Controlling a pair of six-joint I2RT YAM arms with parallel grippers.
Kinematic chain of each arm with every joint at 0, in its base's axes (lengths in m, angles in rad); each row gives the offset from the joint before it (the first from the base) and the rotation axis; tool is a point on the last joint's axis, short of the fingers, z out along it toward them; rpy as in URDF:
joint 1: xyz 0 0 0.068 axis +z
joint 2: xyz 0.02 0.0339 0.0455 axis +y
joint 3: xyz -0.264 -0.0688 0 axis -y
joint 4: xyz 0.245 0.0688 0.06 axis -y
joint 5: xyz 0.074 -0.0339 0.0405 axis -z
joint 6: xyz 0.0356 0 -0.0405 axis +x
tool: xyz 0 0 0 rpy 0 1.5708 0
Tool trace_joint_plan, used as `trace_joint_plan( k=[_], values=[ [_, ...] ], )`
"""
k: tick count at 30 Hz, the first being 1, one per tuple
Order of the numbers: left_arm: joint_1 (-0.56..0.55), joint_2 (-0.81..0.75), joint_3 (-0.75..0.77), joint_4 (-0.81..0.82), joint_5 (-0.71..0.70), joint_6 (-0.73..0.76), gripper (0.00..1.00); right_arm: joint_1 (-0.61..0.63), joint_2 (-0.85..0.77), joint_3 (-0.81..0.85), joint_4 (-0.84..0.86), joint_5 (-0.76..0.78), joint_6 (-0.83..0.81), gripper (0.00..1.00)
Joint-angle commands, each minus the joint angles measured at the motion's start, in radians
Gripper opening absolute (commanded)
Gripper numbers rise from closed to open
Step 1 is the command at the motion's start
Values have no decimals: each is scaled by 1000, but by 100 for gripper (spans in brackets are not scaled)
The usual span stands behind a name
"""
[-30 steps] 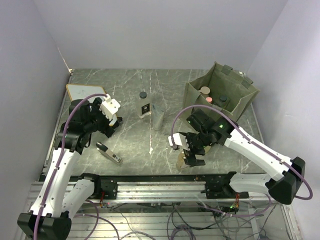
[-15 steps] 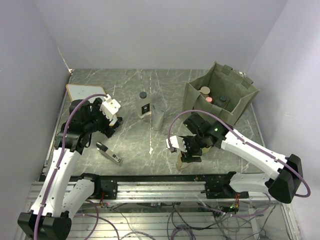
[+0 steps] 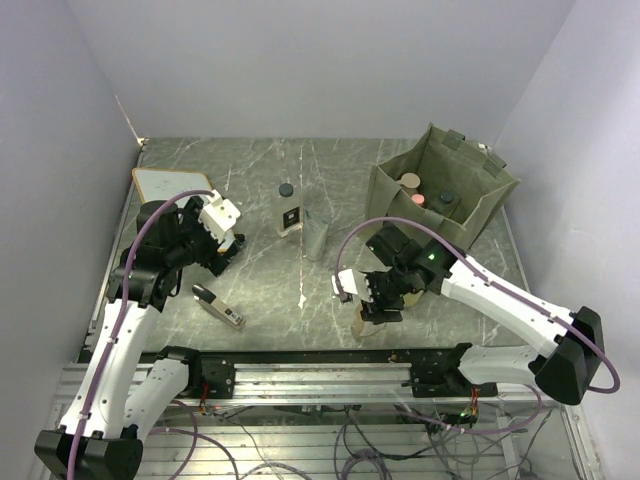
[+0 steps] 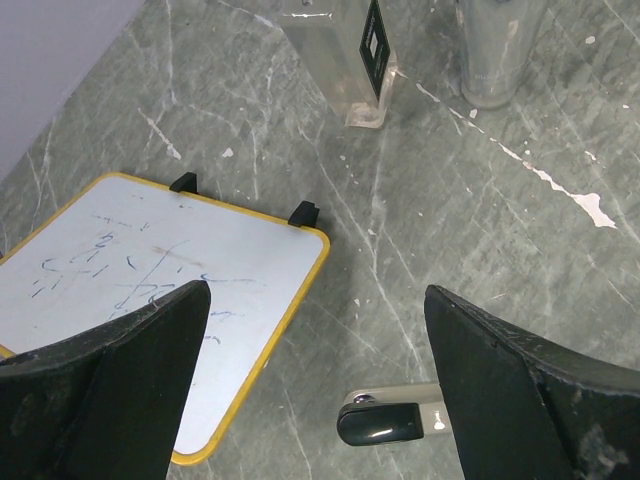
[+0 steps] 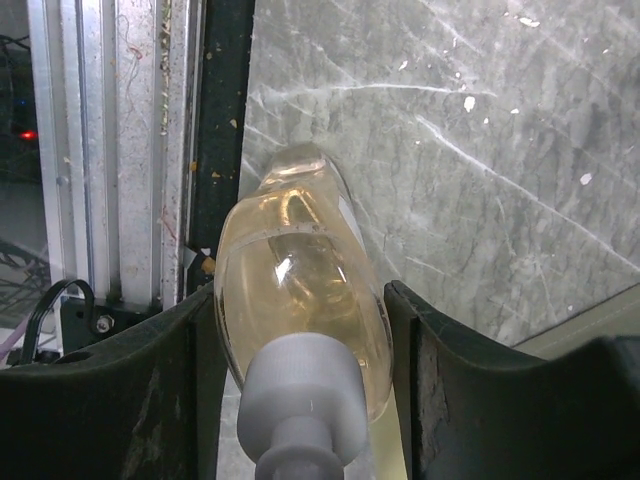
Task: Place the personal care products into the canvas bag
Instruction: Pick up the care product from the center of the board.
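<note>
My right gripper [image 3: 378,310] is down at the near edge of the table [image 3: 260,270], around 5 o'clock from the table's centre. In the wrist view its two fingers sit against both flanks of a pale yellow pump bottle [image 5: 300,300], so the jaws are about half closed and gripping it. The bottle's white pump head points toward the wrist camera and its rounded base points away from it. I cannot tell whether the bottle is lifted off the stone or resting on it.

From that gripper, the canvas bag [image 3: 395,195] stands at about 1 o'clock, well apart, mouth open. I see three caps inside it: a tan cap [image 3: 410,182], a pink cap [image 3: 418,199] and a black cap [image 3: 447,198]. At roughly 10 o'clock from the gripper stands a translucent grey container [image 3: 317,235]. Just beside that, further toward 11 o'clock, is a clear bottle with a black cap and black label [image 3: 290,215].

My left gripper [image 4: 318,292] hangs over the left side of the table with its jaws spread fully wide and nothing between them. Below it, at about 8 o'clock in its wrist view, lies the yellow-edged whiteboard [image 4: 130,280]. The slim black-and-silver gadget [image 4: 385,420] lies at 6 o'clock.
</note>
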Motion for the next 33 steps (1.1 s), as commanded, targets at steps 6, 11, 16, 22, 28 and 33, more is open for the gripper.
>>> trace_joint_plan(
  k=[6, 11, 16, 22, 28, 33],
  values=[
    [9, -12, -6, 13, 21, 27, 100, -36, -20, 264, -38, -79, -20, 0],
    [9, -12, -6, 16, 16, 29, 100, -51, -24, 401, -40, -48, 10, 0],
    [9, -4, -7, 22, 19, 13, 100, -63, -4, 585, -53, 16, 87, 0],
    [9, -2, 0, 18, 27, 10, 99, -150, 28, 828, -67, 0, 181, 0],
    [9, 7, 14, 20, 34, -3, 99, -275, 69, 1019, -45, 46, 319, 0],
    [9, -1, 19, 26, 34, -35, 98, -375, 86, 1100, -15, 156, 381, 0]
  ],
)
